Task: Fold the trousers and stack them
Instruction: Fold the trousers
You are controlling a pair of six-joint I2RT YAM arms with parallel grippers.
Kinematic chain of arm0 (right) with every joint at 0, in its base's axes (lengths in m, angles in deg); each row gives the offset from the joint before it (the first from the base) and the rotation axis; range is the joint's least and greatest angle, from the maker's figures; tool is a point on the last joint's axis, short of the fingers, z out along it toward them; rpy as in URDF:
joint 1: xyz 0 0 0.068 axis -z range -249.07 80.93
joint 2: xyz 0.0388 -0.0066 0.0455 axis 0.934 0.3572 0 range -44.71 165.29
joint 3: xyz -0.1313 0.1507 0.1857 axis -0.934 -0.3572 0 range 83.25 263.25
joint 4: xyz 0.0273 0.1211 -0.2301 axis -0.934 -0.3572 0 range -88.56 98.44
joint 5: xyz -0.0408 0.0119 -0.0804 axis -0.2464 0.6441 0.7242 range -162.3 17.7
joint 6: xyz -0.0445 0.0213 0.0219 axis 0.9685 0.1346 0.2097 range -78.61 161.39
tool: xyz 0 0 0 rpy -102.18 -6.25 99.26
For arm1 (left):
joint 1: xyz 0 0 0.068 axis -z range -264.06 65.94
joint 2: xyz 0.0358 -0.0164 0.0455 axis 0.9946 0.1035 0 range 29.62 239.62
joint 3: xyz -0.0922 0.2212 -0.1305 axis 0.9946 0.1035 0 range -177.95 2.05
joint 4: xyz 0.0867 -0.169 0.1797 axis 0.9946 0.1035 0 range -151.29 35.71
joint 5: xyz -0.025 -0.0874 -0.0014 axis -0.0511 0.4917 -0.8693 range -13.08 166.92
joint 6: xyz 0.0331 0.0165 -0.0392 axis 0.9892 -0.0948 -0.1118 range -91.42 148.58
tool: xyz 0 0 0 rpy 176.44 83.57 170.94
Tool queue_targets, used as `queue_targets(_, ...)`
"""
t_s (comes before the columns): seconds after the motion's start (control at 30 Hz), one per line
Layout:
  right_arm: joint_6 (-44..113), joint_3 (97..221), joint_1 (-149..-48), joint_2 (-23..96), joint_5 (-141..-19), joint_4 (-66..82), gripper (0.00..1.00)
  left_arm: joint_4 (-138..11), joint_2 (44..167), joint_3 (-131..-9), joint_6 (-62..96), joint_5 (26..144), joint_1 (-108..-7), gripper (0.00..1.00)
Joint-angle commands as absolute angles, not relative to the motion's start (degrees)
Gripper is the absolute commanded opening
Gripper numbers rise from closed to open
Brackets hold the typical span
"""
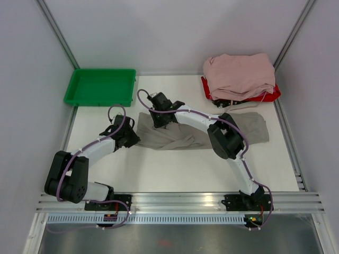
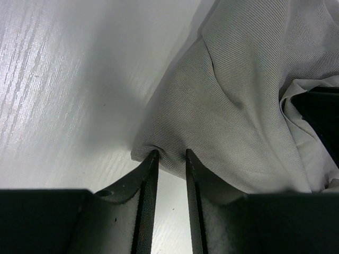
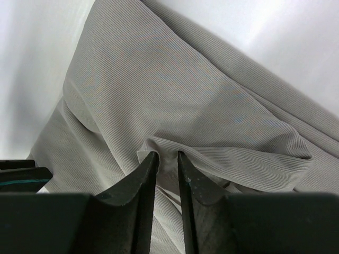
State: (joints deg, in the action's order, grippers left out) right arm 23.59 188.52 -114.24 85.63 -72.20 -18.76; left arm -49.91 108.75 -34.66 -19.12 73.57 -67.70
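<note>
The taupe trousers [image 1: 249, 129] lie bunched across the middle of the table, from its left part to the right side. My left gripper [image 1: 131, 138] is at their left end. In the left wrist view it [image 2: 170, 154] is part open at the corner edge of the trousers [image 2: 238, 106], which puckers at the fingertips. My right gripper [image 1: 159, 120] is on the upper left part of the trousers. In the right wrist view it [image 3: 165, 154] is closing on a raised fold of the trousers [image 3: 159, 79]. Both are low, near the table.
A green tray [image 1: 98, 100] stands at the back left. A red bin [image 1: 270, 95] at the back right carries a pile of pale pink garments [image 1: 238, 74]. White walls and metal rails bound the table on three sides.
</note>
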Motion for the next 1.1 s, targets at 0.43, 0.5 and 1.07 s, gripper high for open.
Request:
queue_targets(0.43, 21.4, 182.7, -111.0, 78.8, -72.7, -12.4, 0.00, -51.9, 108.9, -35.7, -17.2, 73.9, -68.0, 0.29)
queue_targets(0.5, 21.1, 181.2, -108.3, 76.3, -73.0, -12.2, 0.00, -52.2, 109.4, -35.7, -16.9, 74.1, -68.0, 0.24)
queue_targets(1.07, 27.1, 174.9, -95.8, 70.6, -76.0, -10.9, 0.00, -52.9, 115.4, -37.1, -15.5, 74.7, -68.1, 0.10)
